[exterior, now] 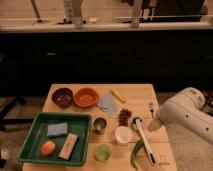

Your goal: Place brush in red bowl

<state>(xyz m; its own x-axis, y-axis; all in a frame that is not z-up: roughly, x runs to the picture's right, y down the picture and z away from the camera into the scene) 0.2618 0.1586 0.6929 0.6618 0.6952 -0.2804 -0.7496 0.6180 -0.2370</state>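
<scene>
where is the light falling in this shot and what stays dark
Camera view: warm light falls on the table, while the space behind it is almost black. The white arm is the brightest thing. Its claw is at the table's right edge, beside the pale brush. No strong glare shows.

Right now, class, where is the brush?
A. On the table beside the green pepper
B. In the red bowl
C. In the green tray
A: the brush lies on the table by the green pepper; the gripper hangs near its upper end.
</scene>
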